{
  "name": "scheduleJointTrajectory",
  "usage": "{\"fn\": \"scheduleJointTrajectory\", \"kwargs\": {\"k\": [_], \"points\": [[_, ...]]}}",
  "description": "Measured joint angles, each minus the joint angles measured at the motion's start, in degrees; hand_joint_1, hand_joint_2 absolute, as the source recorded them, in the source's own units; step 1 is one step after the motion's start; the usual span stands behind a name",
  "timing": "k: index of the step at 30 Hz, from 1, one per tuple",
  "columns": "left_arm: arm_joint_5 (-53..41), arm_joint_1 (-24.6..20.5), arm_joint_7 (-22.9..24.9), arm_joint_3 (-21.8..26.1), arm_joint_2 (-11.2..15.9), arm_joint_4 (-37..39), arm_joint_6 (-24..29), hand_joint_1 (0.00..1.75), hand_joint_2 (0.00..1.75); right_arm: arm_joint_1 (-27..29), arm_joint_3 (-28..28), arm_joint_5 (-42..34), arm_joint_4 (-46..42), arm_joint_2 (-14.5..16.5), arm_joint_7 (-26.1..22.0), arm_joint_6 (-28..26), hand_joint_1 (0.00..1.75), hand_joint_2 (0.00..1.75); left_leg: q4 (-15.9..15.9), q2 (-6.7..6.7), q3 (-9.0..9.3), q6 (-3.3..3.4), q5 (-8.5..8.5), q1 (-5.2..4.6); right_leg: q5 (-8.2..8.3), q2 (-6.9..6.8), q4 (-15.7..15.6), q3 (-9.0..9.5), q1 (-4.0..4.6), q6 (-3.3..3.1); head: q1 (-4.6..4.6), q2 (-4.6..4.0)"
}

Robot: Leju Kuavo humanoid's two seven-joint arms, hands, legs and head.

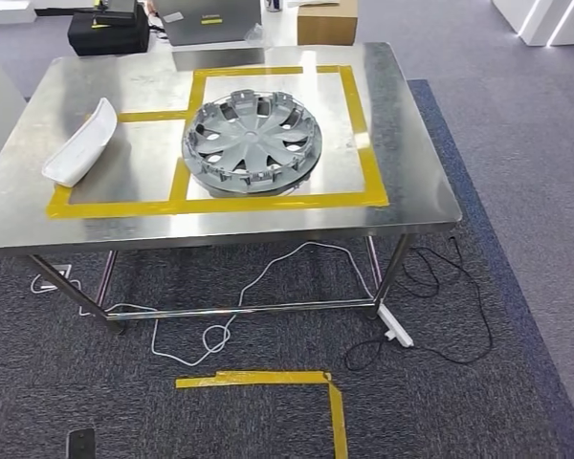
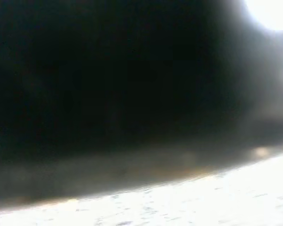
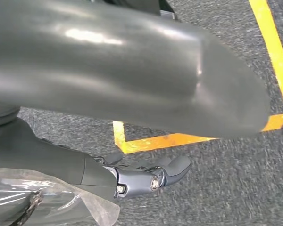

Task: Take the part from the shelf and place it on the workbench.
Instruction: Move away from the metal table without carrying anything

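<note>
A steel surface (image 1: 414, 182) stands ahead on dark grey carpet (image 1: 486, 402), marked with yellow tape rectangles (image 1: 284, 203). A grey wheel cover (image 1: 252, 142) lies face-down inside the larger taped rectangle, its edge reaching over the tape strip that divides the two. To its left a white curved part (image 1: 80, 143) rests in the smaller taped area, reaching past that area's left end. Behind the surface are a black bag (image 1: 107, 31), a laptop (image 1: 209, 19) and a cardboard box (image 1: 327, 21). White and black cables (image 1: 219, 335) trail across the carpet beneath, near a yellow taped corner (image 1: 327, 382).

In the right wrist view, the right robot hand (image 3: 147, 176) hangs over the carpet and yellow floor tape (image 3: 161, 141) beneath a large, smooth dark grey curved part (image 3: 115, 70). Its fingers are clear of that part and hold nothing. The left wrist view is dark and blurred, so the left robot hand's state cannot be told.
</note>
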Motion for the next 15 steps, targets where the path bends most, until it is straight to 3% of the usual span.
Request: {"fn": "scheduleJointTrajectory", "kwargs": {"k": [2,4,6,8,9,10,11,12,13,15], "points": [[-1.2,0.0,3.5,-0.1,-0.3,1.2,-0.5,0.00,0.00,-0.1,-0.1,0.2,0.0,0.0,0.1,0.1,0.00,0.00,-3.2,-0.43,1.54,0.57,-0.58,-0.25,0.74,0.08,0.4,-0.71,0.06,0.76,-0.01,-0.01],[-2.3,0.0,5.8,-0.4,-0.7,2.1,-0.8,0.00,0.00,0.0,-0.1,0.4,0.0,0.0,0.3,0.2,0.00,0.00,-3.2,-0.26,0.82,1.63,-0.05,-0.40,1.03,0.12,0.5,-1.26,-0.10,1.57,0.03,-0.01],[-3.3,0.0,7.0,-0.7,-1.1,2.6,-1.1,0.00,0.00,0.0,-0.2,0.6,0.0,0.0,0.4,0.3,0.00,0.00,-3.3,0.03,-0.23,2.89,0.91,-0.48,-1.91,0.09,3.2,-2.68,-0.24,2.06,0.20,-0.01],[-4.0,-0.1,7.3,-1.2,-1.4,2.8,-1.4,0.00,0.00,0.0,-0.2,0.7,0.0,0.0,0.5,0.3,0.00,0.00,-3.3,0.26,-1.51,3.66,1.95,-0.77,-7.39,0.04,10.1,-4.91,-0.25,2.15,0.43,0.00],[-4.3,-0.1,7.3,-1.5,-1.5,2.9,-1.6,0.00,0.00,-0.1,-0.2,0.8,0.0,0.0,0.5,0.3,0.00,0.00,-3.2,0.38,-2.21,3.87,2.50,-1.03,-9.28,0.04,13.9,-5.74,-0.21,2.10,0.46,0.01],[-4.4,-0.2,7.3,-1.7,-1.6,3.0,-1.8,0.00,0.00,-0.1,-0.2,0.9,0.0,0.0,0.6,0.3,0.00,0.00,-3.2,0.50,-2.95,4.03,3.08,-1.32,-9.88,0.04,16.6,-5.97,-0.16,1.97,0.46,0.00],[-4.5,-0.2,7.3,-1.8,-1.7,3.1,-1.9,0.00,0.00,0.0,-0.2,1.0,0.0,0.0,0.6,0.4,0.00,0.00,-3.2,0.58,-3.68,4.16,3.63,-1.62,-9.16,0.04,17.4,-5.33,-0.06,1.71,0.44,0.00],[-4.6,-0.2,7.3,-1.9,-1.9,3.2,-2.0,0.00,0.00,0.0,-0.2,1.1,0.0,0.0,0.7,0.4,0.00,0.00,-3.1,0.62,-4.38,4.24,4.16,-1.90,-7.54,0.05,16.1,-3.68,0.12,1.30,0.44,0.00],[-4.8,-0.3,7.3,-2.0,-2.1,3.3,-2.1,0.00,0.00,-0.1,-0.2,1.1,0.0,0.0,0.7,0.5,0.00,0.00,-3.1,0.61,-5.01,4.28,4.67,-2.11,-5.79,0.06,12.7,-1.03,0.41,0.73,0.44,-0.01],[-5.2,-0.4,7.4,-2.2,-2.6,3.4,-2.3,0.00,0.00,-0.2,-0.2,1.3,0.0,-0.1,0.7,0.5,0.00,0.00,-3.0,0.60,-5.89,4.12,5.62,-2.39,-4.73,-0.07,3.4,5.33,1.13,-0.56,0.38,0.00]]}}
